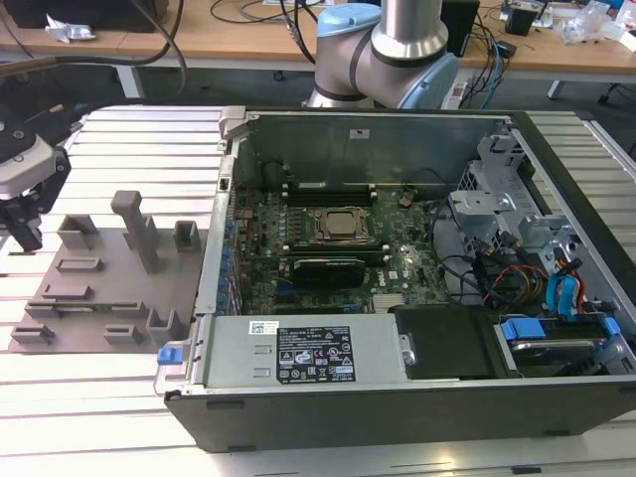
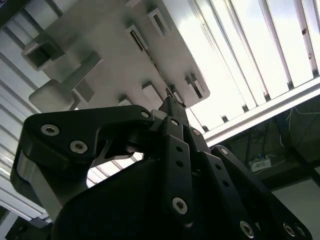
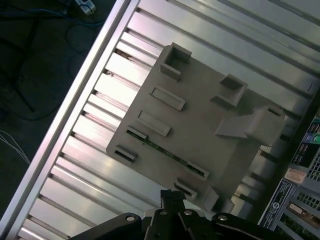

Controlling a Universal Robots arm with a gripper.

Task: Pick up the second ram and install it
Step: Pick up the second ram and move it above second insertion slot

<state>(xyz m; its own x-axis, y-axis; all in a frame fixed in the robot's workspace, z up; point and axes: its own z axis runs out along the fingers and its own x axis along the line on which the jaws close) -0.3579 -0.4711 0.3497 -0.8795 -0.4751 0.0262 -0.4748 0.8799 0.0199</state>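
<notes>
- Gripper (image 1: 26, 238): at the exterior view's far left, above the tray's (image 1: 104, 283) left end. In the second wrist view its fingers (image 2: 172, 117) are clenched tip to tip, with nothing between them.
- Tray: grey, lying flat on the slatted table (image 1: 99, 397).
- Ram (image 3: 162, 151): in the first wrist view a thin green strip stands on its long edge in the tray. Each end sits in a slotted holder, and its long axis runs along the tray edge nearest the gripper.
- Case (image 1: 348, 144): open, to the right, with the board (image 1: 402, 266) inside.
</notes>
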